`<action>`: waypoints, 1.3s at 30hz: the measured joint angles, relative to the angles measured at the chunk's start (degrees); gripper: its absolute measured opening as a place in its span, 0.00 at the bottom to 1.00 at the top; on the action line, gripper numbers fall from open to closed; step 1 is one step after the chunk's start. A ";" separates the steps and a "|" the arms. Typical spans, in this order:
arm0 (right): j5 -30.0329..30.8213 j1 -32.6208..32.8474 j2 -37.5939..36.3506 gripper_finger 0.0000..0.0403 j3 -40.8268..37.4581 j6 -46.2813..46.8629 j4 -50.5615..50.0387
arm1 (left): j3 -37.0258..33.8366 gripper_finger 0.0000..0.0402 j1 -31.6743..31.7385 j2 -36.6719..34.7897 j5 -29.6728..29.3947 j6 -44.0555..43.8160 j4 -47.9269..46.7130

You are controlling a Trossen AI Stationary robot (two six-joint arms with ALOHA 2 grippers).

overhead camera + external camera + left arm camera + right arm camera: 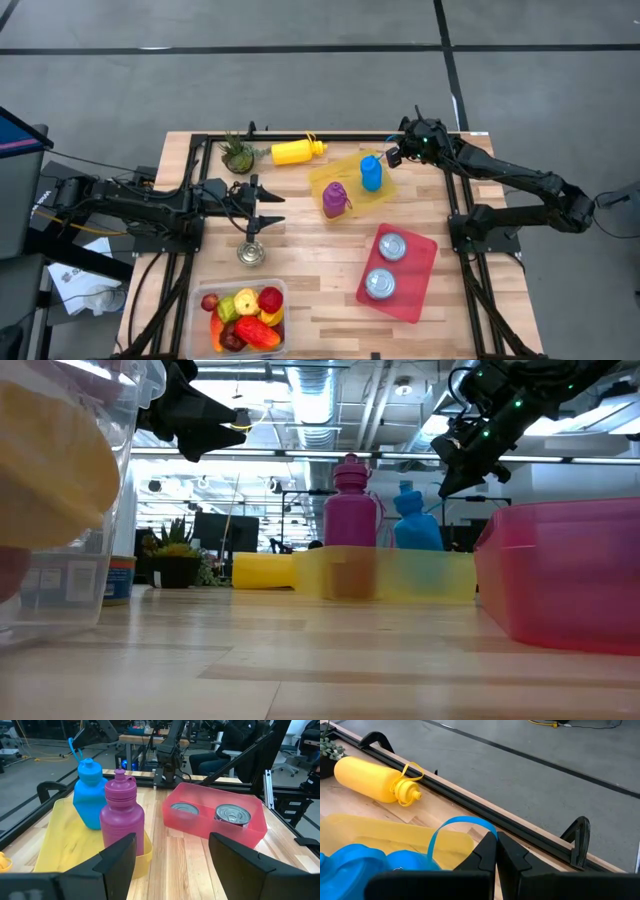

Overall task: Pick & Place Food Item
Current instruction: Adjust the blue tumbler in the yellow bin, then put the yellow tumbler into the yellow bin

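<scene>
High view: left gripper (275, 208) spread, empty, over table near can (251, 253); right gripper (392, 154) pressed together beside blue bottle (371, 173) (in yellow tray (322, 180))

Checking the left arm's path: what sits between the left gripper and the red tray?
In the high view, only bare table between the left gripper and the red tray. The yellow tray with its bottles lies farther back, off that line.
</scene>
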 joint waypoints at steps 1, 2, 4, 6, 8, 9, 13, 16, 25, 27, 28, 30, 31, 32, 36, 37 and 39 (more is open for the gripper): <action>0.00 0.00 -0.01 0.00 0.00 0.00 0.00 | 0.00 0.60 -0.01 0.00 0.00 0.00 0.00; 0.00 0.00 -0.01 0.00 0.00 0.00 0.00 | 0.00 0.60 0.01 0.00 0.00 0.00 -0.02; 0.09 0.02 -0.01 0.00 0.00 0.02 0.00 | 0.00 0.60 0.01 0.00 0.00 0.00 -0.02; 0.96 0.04 -0.01 0.01 0.00 0.26 0.00 | 0.00 0.60 -0.02 0.00 0.00 0.00 -0.02; 3.00 0.04 -0.01 0.03 0.00 1.63 0.00 | 0.00 0.60 0.01 0.00 0.00 0.00 -0.04; 3.92 0.04 -0.01 0.05 0.00 1.97 0.00 | 0.00 0.60 0.00 0.00 0.00 0.00 -0.05; 6.22 -0.11 -0.12 0.17 0.00 2.03 0.00 | 0.00 0.60 0.00 0.00 0.00 0.00 -0.07; 6.03 -0.56 -0.12 0.28 0.00 2.03 -0.13 | 0.00 0.60 0.01 0.00 -0.01 0.00 -0.07; 5.50 -0.72 -0.12 0.60 0.00 2.21 -1.31 | 0.00 0.60 0.01 -0.02 0.00 0.00 -0.11; 3.99 -0.74 -0.12 0.63 0.00 2.22 -1.31 | 0.00 0.60 -0.01 0.00 0.00 0.00 -0.11; 3.23 -0.75 -0.12 0.63 0.00 2.22 -1.31 | 0.00 0.60 0.01 0.00 0.00 0.00 -0.11; 2.64 -0.74 -0.12 0.63 0.00 2.23 -1.29 | 0.00 0.60 0.01 -0.01 0.00 0.00 -0.11; 2.60 -0.70 -0.12 0.63 0.00 2.23 -1.31 | 0.00 0.60 0.01 0.00 0.00 0.00 -0.11; 2.58 -0.72 -0.12 0.63 0.00 2.21 -1.31 | 0.00 0.60 0.01 0.00 -0.02 0.00 -0.11; 2.56 -0.72 -0.12 0.63 0.00 2.84 -1.29 | 0.00 0.60 -0.01 0.00 -0.01 0.00 -0.11; 2.56 -0.72 -0.12 0.63 0.00 2.97 -1.28 | 0.00 0.60 0.00 -0.01 0.00 0.00 -0.11; 2.56 -0.72 -0.12 0.63 0.00 3.08 -1.13 | 0.00 0.60 -0.01 0.00 0.00 0.00 -0.11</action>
